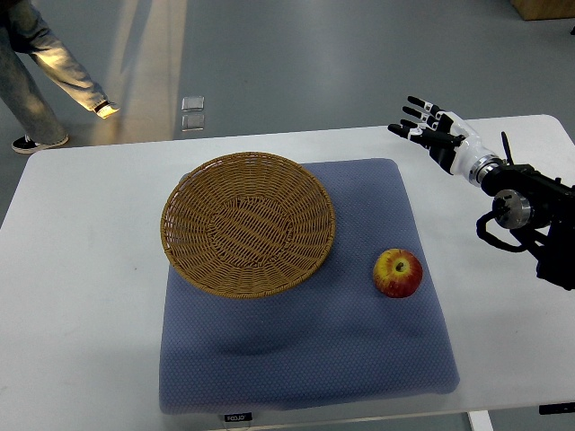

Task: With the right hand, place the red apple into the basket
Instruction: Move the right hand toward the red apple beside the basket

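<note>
A red and yellow apple (398, 272) lies on the blue mat (296, 359), to the right of the basket. The round wicker basket (184, 193) stands on the mat's upper left part and has nothing in it. My right hand (426, 124) is raised above the white table at the upper right, fingers spread and holding nothing. It is well above and to the right of the apple, apart from it. My left arm does not show.
The white table (81, 314) carries the mat. A person's legs and shoes (40, 81) stand on the floor at the upper left, beyond the table's far edge. A small clear object (192, 113) lies on the floor behind the table.
</note>
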You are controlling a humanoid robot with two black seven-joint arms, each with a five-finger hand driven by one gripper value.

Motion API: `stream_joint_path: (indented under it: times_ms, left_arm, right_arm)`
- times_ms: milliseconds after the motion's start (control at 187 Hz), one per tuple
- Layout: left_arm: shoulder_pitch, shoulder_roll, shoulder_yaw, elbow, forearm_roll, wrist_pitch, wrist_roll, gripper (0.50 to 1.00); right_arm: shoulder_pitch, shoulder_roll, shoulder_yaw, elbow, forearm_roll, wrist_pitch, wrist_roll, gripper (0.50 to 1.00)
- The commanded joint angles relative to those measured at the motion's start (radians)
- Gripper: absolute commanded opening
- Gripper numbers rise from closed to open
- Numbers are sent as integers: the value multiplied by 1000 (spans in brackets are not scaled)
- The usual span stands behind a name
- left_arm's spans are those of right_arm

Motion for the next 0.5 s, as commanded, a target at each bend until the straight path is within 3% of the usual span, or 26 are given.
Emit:
stream_joint_path:
  times_ms: [0,288,368,374,438,491,497]
  left_arm:
    - [0,0,-1,0,0,0,0,1000]
    - [0,0,1,-2,-3,0,0,1000]
    - [0,0,1,0,-3,0,0,1000]
    - [0,0,1,0,-3,0,0,1000]
    - [0,0,1,2,-3,0,-2,1000]
    - [0,0,1,2,-3,0,-2,1000]
    - [0,0,1,3,-3,0,0,1000]
  right_arm:
    - [-4,0,0,1,-7,1,1,924]
    - [-4,-1,0,2,-83,28,5,924]
    - [-4,-4,0,2,-128,59,11,924]
    - [-3,-13,0,4,-147,88,11,921]
    - [-1,-23,-2,4,-171,132,12,921]
    - [-1,-23,-2,4,-171,132,12,921]
    - [1,-35,-2,7,-198,172,14,921]
